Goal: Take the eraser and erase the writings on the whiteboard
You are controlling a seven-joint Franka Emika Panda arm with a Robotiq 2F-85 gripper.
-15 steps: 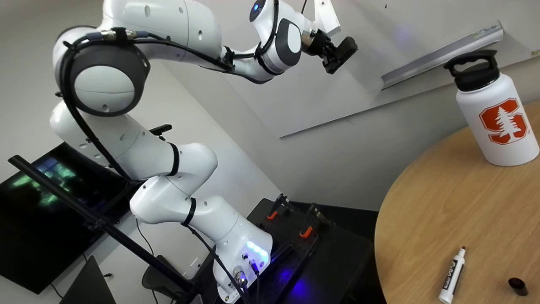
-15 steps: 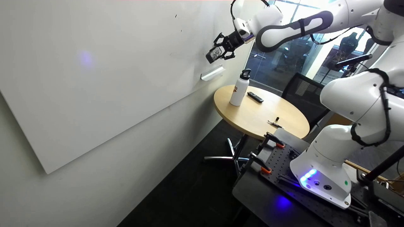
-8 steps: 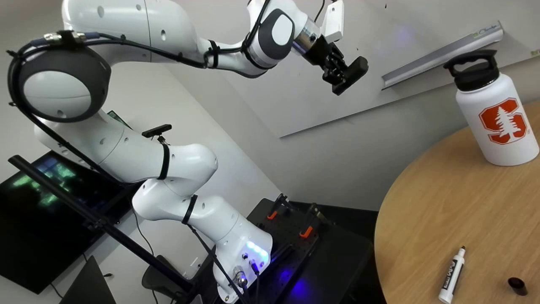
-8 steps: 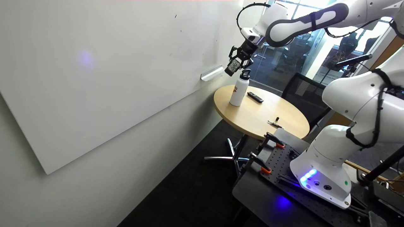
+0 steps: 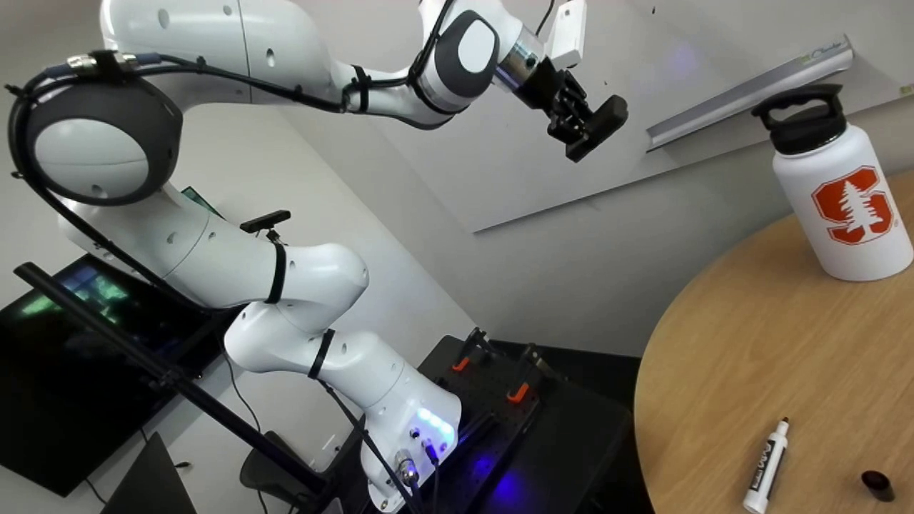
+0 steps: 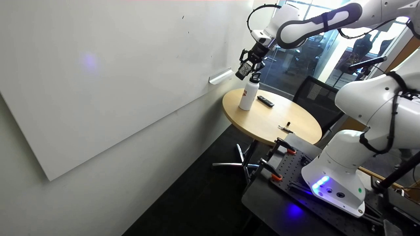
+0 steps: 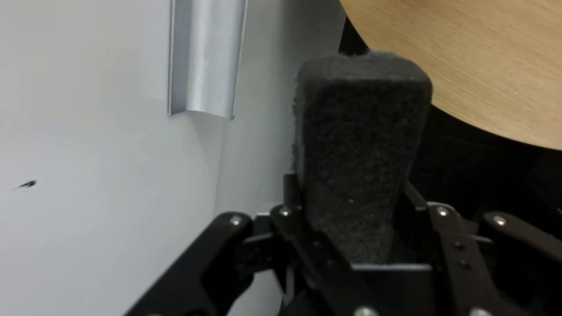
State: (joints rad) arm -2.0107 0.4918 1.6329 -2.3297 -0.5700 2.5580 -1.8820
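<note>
Gripper [image 7: 353, 193] is part-closed, clamped on the eraser [image 7: 364, 131] from both sides. In an exterior view, the eraser is right of the tray rail [image 6: 221, 76]; dark writings [image 6: 183, 17] mark the whiteboard [image 6: 115, 91], left.

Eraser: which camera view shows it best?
The wrist view: the eraser, gripped by the pincer, appears large and close, its fuzzy dark face visible. Both exterior views show it much smaller.

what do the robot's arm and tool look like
The arm is white and rounded, with dark grey rings, a black cable strapped along it and blue lights near the bottom. The tool is black, with jointed fingers and shiny screws.
</note>
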